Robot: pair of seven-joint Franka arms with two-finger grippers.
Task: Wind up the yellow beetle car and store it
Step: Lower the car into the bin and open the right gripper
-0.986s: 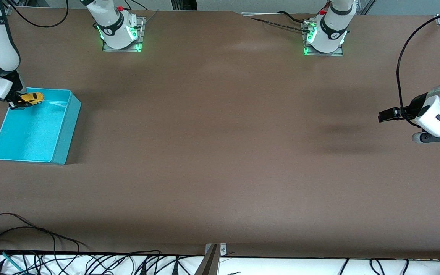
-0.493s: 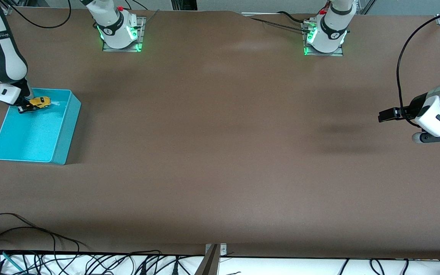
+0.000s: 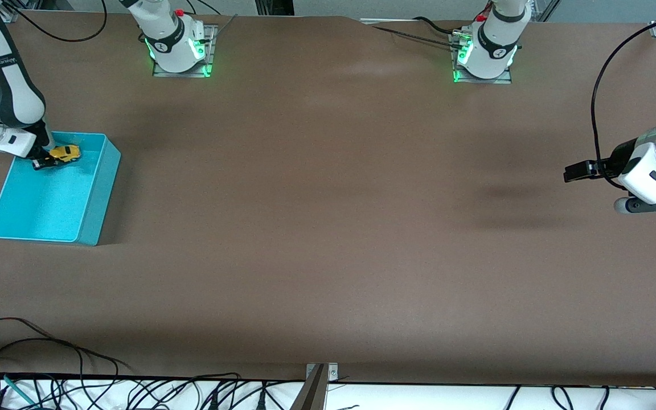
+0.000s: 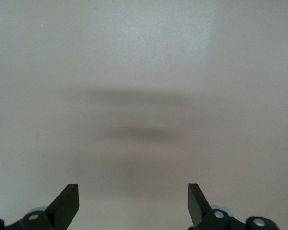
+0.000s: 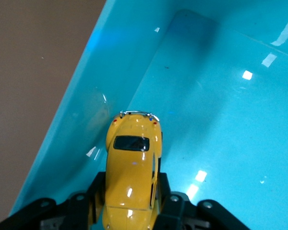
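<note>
Two arms at the table, and only one has anything in it. The right gripper (image 3: 49, 159) is over the turquoise bin (image 3: 86, 219), at the bin's end farther from the front camera and close to one of its side walls, with its jaws clamped on the yellow car (image 3: 65, 153). In the right wrist view we see the car (image 5: 133, 165) pinched by its sides between the two black fingers (image 5: 97, 191), sticking out ahead of them over the bin's shiny floor (image 5: 221, 120). The bin wall (image 5: 86, 100) runs right alongside the car, so that's the closest thing to it. We can't tell whether the wheels are touching the floor or just above it.

The bin sits at the right arm's end of the table, and apart from the car in the gripper we see nothing else inside it.

The left gripper (image 3: 581, 171) is waiting over bare brown table (image 3: 328, 228) at the left arm's end, well apart from the bin. From its wrist camera we see its jaws spread wide, both fingertips (image 4: 67, 203) with only table surface and a soft shadow between them.

Otherwise there are the two arm bases (image 3: 177, 48) with green lights along the table edge farthest from the front camera, plus a tangle of black cables (image 3: 77, 387) past the edge nearest it. Nothing lies on the open table between the two grippers.
</note>
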